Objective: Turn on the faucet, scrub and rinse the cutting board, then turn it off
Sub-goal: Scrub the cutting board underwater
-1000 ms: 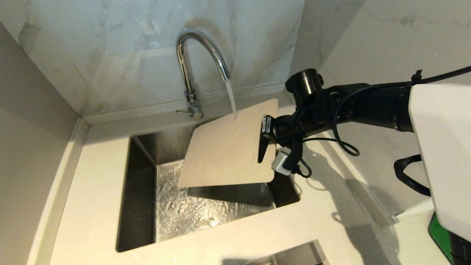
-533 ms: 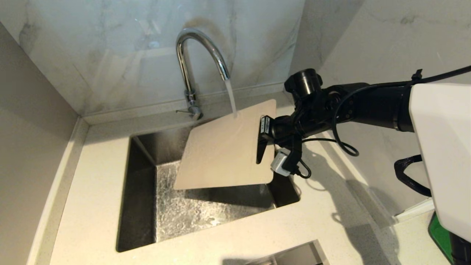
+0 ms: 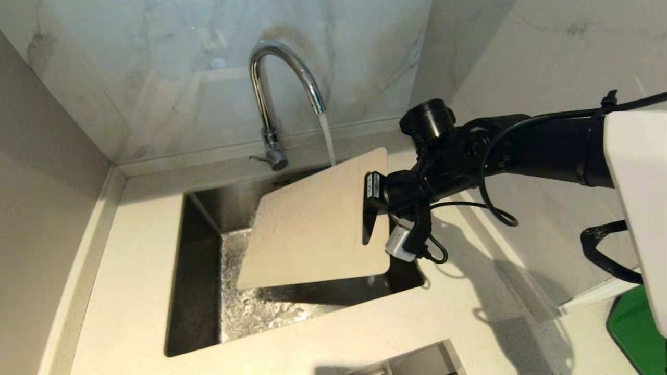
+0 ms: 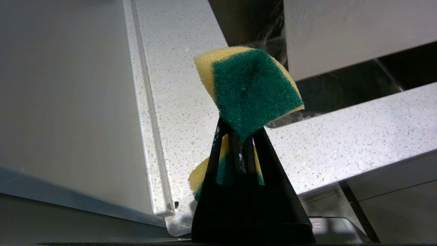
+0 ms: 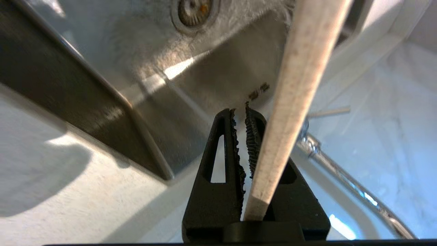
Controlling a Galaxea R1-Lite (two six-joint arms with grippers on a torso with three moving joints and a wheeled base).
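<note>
1. Right now the faucet is running: a stream of water falls from its arched spout onto the far edge of the cutting board.
2. That board is held tilted over the sink, its far right corner raised near the stream and its near left corner dipping lowest above the wet basin.
3. From the right, the right gripper reaches in and is clamped on the board's right short end, by the slot handle; in the right wrist view the fingers stand nearly together with the board's thin edge pinched at them.
4. Out of the head view, the left gripper is squeezed tight on a yellow and green sponge, green scouring face toward the camera, hanging over the speckled countertop near the sink's corner.
5. At the lower right edge of the head view a bright green object shows beside the robot's white body.
</note>
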